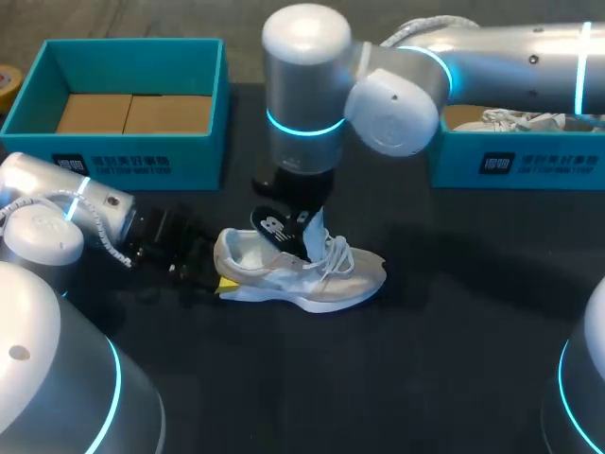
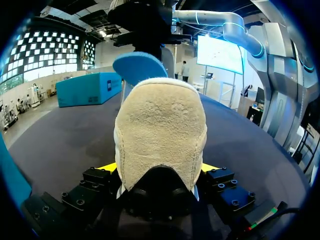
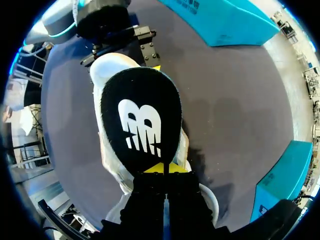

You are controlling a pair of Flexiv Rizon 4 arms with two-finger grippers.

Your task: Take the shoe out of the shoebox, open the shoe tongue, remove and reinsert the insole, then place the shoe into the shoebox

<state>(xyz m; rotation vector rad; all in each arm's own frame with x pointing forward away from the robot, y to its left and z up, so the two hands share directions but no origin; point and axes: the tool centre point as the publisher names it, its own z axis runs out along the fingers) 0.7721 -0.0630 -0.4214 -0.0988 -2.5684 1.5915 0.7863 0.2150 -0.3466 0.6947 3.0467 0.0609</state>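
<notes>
Shoe (image 1: 302, 276) stands on its sole on the table (image 1: 444, 359). Its heel is clamped from both sides by my left pincer (image 1: 220, 276). My right pincer (image 1: 307, 238) hangs over the shoe's opening, pinching the insole (image 1: 274, 230), which tilts above the collar. The left box (image 1: 132, 156) lies beyond my left pincer. The right box (image 1: 539, 163) is off to the side of my right one. Both are well apart from the shoe.

From my left wrist, the heel fills the gap between my fingers (image 2: 107, 167), a yellow tip touching each side. The insole's blue underside rises ahead, above the collar.

From my right wrist, my yellow tips are pressed together on the insole's near edge. Its black face with a white logo stretches ahead, with the shoe under it.
</notes>
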